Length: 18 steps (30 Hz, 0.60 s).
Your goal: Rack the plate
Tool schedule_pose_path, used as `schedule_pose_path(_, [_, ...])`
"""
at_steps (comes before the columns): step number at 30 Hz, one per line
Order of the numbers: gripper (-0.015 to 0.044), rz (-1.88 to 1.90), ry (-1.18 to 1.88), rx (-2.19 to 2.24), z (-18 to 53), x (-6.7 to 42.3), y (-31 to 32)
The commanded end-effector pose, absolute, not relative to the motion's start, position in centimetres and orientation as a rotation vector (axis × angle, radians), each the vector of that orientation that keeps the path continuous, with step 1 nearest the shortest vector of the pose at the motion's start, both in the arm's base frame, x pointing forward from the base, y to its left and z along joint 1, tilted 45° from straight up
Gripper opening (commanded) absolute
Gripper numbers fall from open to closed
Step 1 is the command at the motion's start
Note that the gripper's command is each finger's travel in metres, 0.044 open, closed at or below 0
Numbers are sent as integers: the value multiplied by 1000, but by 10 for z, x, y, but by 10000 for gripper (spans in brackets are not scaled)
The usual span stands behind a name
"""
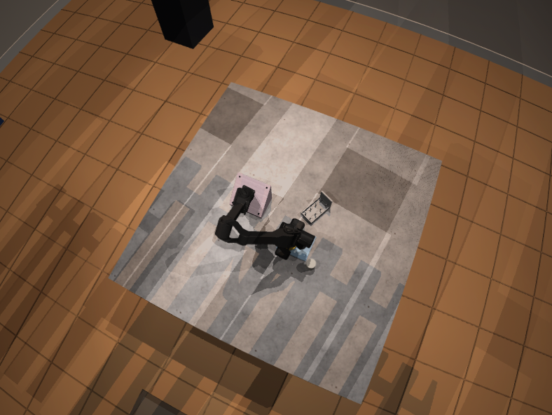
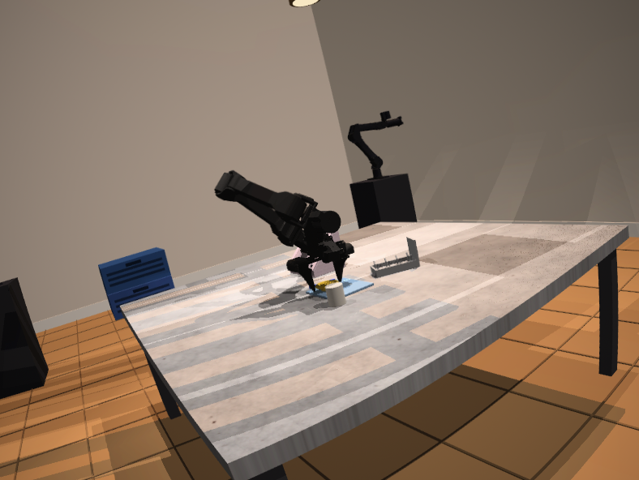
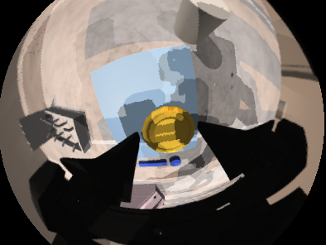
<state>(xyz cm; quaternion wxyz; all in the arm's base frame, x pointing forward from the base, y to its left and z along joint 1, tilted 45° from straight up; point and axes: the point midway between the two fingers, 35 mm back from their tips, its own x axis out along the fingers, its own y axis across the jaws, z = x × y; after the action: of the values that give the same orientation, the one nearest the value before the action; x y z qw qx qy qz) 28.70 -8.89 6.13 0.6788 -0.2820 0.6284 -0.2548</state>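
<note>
The yellow round plate [image 1: 292,247] [image 2: 325,283] [image 3: 168,129] lies flat near one edge of a light blue mat [image 1: 303,254] [image 2: 361,284] [image 3: 112,76]. My gripper [image 2: 327,285] [image 3: 169,129] is open and points down, with one fingertip on each side of the plate. No contact with the plate can be made out; the arm hides most of it in the top view. The grey dish rack [image 1: 326,200] [image 2: 397,269] [image 3: 85,134] stands apart from the mat, with short upright rails and a tall panel at one end. Its slots hold no plate.
A pale cylinder [image 1: 311,263] [image 2: 336,295] [image 3: 186,26] stands close by the mat's edge. A blue spoon-like utensil [image 3: 153,163] lies beside the plate in the wrist view. A pink sloped block [image 1: 259,187] [image 2: 325,266] [image 3: 141,194] stands by the arm's base.
</note>
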Motion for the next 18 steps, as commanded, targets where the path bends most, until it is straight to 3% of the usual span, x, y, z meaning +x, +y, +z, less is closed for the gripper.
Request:
schedule_pose_path(1, [400, -570, 1417, -645, 57, 287, -92])
schedule_pose_path(3, [367, -570, 1417, -645, 57, 287, -92])
schedule_pose_path(9, [365, -570, 1417, -645, 57, 287, -92])
schedule_pose_path(18, [305, -570, 1417, -645, 57, 287, -92])
